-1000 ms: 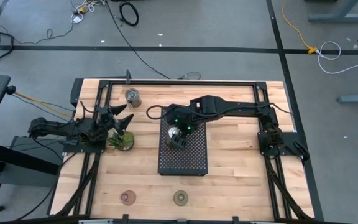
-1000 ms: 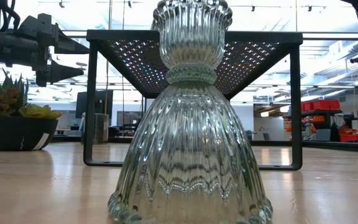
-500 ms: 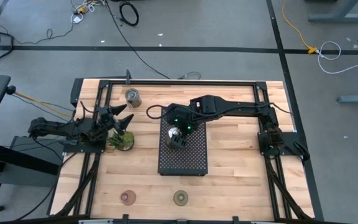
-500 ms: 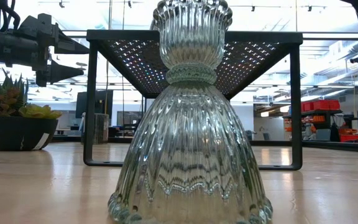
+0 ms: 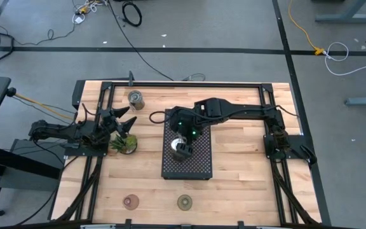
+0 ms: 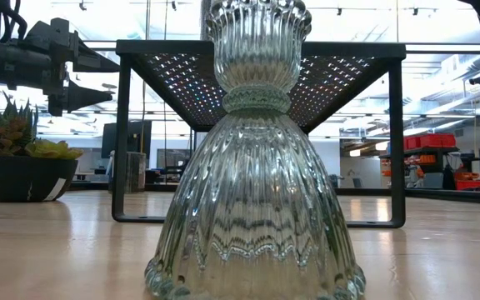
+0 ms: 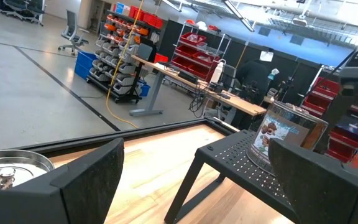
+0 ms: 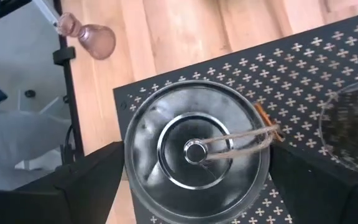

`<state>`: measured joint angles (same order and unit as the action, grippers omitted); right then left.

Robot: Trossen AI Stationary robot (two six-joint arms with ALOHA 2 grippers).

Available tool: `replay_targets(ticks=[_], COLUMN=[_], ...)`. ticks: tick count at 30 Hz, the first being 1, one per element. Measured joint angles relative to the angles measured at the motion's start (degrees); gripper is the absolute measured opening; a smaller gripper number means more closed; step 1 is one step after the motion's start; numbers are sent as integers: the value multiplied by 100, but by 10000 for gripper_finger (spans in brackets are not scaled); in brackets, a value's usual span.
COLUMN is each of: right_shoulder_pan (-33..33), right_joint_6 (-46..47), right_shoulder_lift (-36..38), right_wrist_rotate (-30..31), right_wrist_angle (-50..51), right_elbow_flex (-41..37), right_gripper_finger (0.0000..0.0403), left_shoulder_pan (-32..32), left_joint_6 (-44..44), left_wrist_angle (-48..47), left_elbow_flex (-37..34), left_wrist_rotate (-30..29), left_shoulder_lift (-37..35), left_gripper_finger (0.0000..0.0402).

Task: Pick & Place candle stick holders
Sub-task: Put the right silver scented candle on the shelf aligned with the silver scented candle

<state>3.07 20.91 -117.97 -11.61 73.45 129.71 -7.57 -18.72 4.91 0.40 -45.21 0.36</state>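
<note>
A clear glass jar stands upright on the black perforated tray (image 5: 196,166). My right gripper (image 8: 197,186) is above the tray, pointing steeply down, holding the jar's wide metal lid between its fingers. A second glass jar, with a silver lid on, stands on the wood at the far left. A pinkish holder (image 5: 130,202) and an olive one (image 5: 184,202) stand near the front edge. A ribbed glass holder (image 6: 252,150) fills the low view. My left gripper (image 5: 124,121) waits open and level at the table's left.
A small potted plant (image 5: 124,145) stands just in front of my left gripper. The tray is a raised stand on black legs (image 6: 122,142). Black rails (image 5: 100,159) run along the table's left, right and far sides. Bare wood lies between the tray and the near holders.
My right gripper has turned at the wrist above the tray, and its finger end now shows a little nearer the table's near edge in the high view. The jar still stands on the tray.
</note>
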Motion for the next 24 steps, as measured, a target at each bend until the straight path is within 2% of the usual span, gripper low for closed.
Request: replay_targets(ticks=[12, 21, 24], right_shoulder_pan=[-149, -102, 1], right_joint_6=[206, 287, 334], right_shoulder_lift=[17, 15, 11], right_wrist_rotate=[26, -762, -723], right_wrist_angle=[-26, -2, -6], right_elbow_flex=[9, 9, 9], right_gripper_finger=[382, 382, 382], left_shoulder_pan=[0, 0, 0], left_joint_6=[0, 2, 2], left_wrist_angle=[-2, -2, -2], left_elbow_flex=[0, 0, 0], left_wrist_rotate=[0, 0, 0], left_shoulder_lift=[0, 0, 0], left_gripper_finger=[399, 399, 399])
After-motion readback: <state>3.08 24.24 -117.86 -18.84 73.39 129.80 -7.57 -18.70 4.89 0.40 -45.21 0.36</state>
